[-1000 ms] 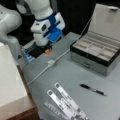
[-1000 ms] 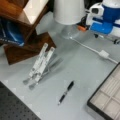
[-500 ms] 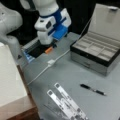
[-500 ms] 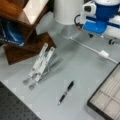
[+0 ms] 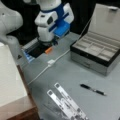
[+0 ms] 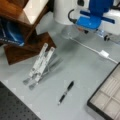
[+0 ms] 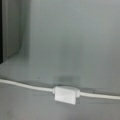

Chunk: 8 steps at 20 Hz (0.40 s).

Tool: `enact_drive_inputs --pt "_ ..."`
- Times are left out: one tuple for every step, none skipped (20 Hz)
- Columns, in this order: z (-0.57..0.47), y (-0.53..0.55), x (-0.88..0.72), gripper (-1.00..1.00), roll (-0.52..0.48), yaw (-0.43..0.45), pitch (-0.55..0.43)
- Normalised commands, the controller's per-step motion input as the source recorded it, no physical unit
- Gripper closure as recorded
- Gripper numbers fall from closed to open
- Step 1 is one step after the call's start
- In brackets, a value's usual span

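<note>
My gripper (image 5: pixel 46 46) hangs high at the back of the grey table, under the white and blue wrist, near a dark tray (image 5: pixel 35 51). A small orange piece (image 5: pixel 48 50) lies right beside it. In a front view the gripper (image 6: pixel 85 30) sits under the blue wrist block, with its fingers hidden. No fingers appear in the wrist view, which looks at a white cable with a small white inline box (image 7: pixel 65 95) on the table. That box (image 5: pixel 51 62) lies just in front of the gripper and also shows in a front view (image 6: pixel 103 53).
An open grey compartment box (image 5: pixel 96 51) stands at a front view's right; its corner (image 6: pixel 108 97) shows too. A black pen (image 5: pixel 92 89) (image 6: pixel 66 92) and a folding metal stand (image 5: pixel 66 103) (image 6: pixel 40 63) lie nearer. A wooden shelf (image 6: pixel 22 30) stands at a front view's left.
The wrist has turned and shifted a little sideways and up over the grey table. The cable, pen, stand and box have not moved.
</note>
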Motion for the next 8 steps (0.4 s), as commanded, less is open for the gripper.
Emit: enact_drive_inputs --pt "0.31 -0.11 0.36 -1.00 -0.111 0.121 0.345" --pt "0.30 -0.11 0.36 -1.00 -0.110 0.136 0.322" --pt "0.28 -0.11 0.38 -1.00 -0.119 0.141 0.292" --pt "0.24 -0.11 0.39 -1.00 -0.130 0.147 0.260" --pt "0.20 -0.10 0.39 -1.00 -0.135 0.149 0.248" --pt "0.16 -0.10 0.39 -1.00 -0.141 0.159 0.218" --pt "0.13 -0.10 0.39 -1.00 -0.151 0.167 0.209" --pt "0.12 -0.09 0.37 -1.00 -0.157 0.174 0.208"
